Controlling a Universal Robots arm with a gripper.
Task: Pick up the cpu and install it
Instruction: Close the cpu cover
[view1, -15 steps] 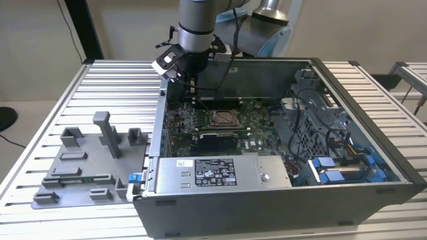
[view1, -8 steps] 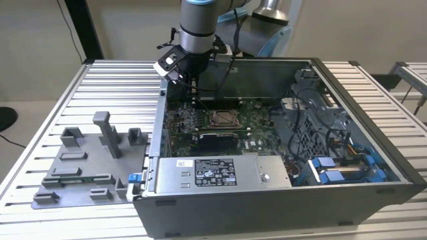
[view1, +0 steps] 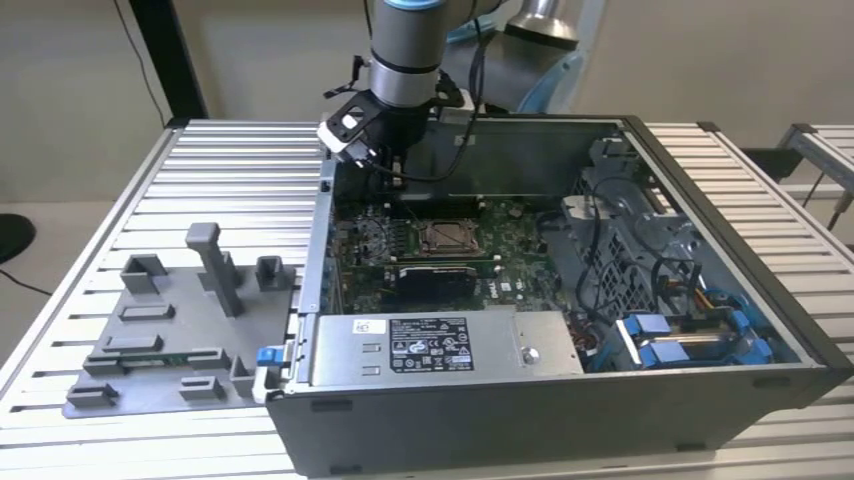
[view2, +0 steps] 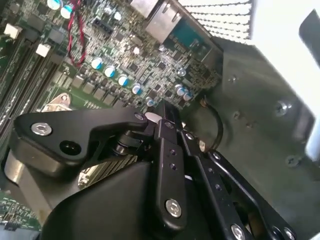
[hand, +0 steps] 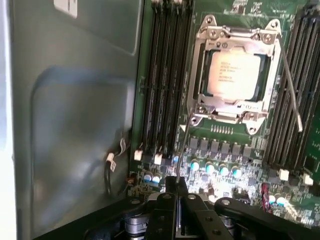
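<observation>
Ribbed metal tabletop (view1: 227, 170) carries an open computer case (view1: 534, 420), with a grey fixture tray (view1: 160, 345) beside it. The cpu (hand: 232, 75) lies flat inside the socket (hand: 220, 112) on the green motherboard (hand: 252, 10), metal frame around it; that frame is not latched. The end effector (hand: 178, 186) hovers off the socket's corner, between socket and case wall (hand: 75, 125), fingers closed together, gripping the end of one of the socket's thin lever rods.

Risks, as I judge them: the other thin lever rod (hand: 291, 85) beside the socket stands off the board and could catch a finger; the capacitors (hand: 215, 167) between end effector and socket stand proud and are easy to clip on a low sideways pass; a knock on the frame could shift the cpu on its contacts; the black cable (view1: 427, 178) off the wrist could snag the case rim.

Room: tight toward the wall; memory slots (hand: 162, 75) flank the socket; open space is straight up from the socket.
</observation>
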